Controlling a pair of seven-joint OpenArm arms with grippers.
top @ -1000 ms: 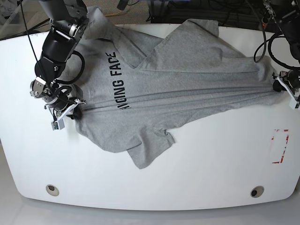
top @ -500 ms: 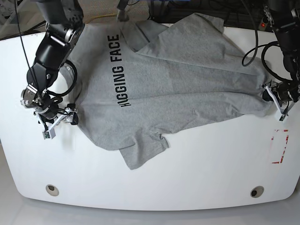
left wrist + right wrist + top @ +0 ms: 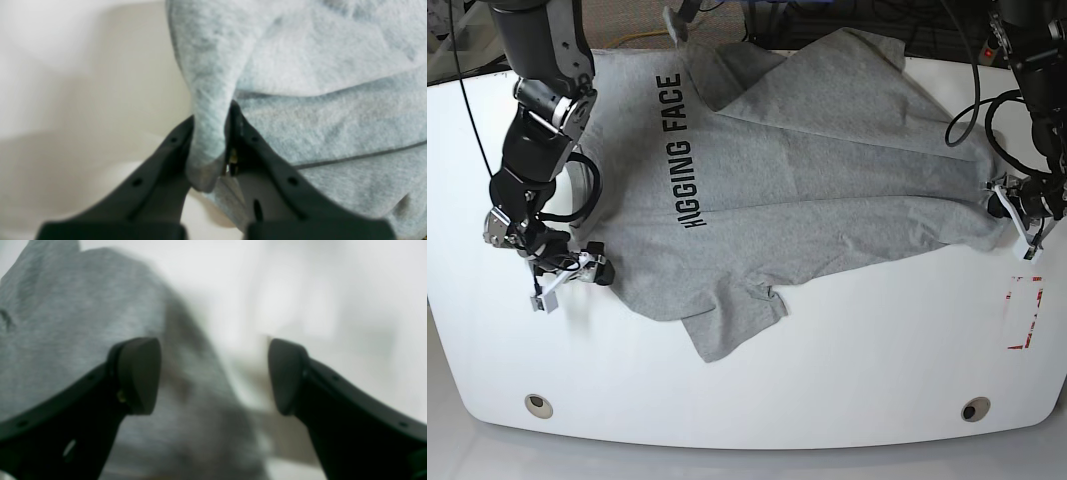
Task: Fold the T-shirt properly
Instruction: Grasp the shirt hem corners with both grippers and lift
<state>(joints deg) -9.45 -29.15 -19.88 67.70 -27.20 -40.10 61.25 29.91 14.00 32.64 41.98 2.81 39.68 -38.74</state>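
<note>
Right gripper (image 3: 570, 277) now let go, jaws wide beside T-shirt (image 3: 807, 180) hem; left gripper (image 3: 1017, 212) pinching opposite edge; spreading step, next regrasp hem to flatten.

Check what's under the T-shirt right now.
The white table is all that shows around the T-shirt, which lies spread on it. Anything beneath the cloth is covered and cannot be seen.
</note>
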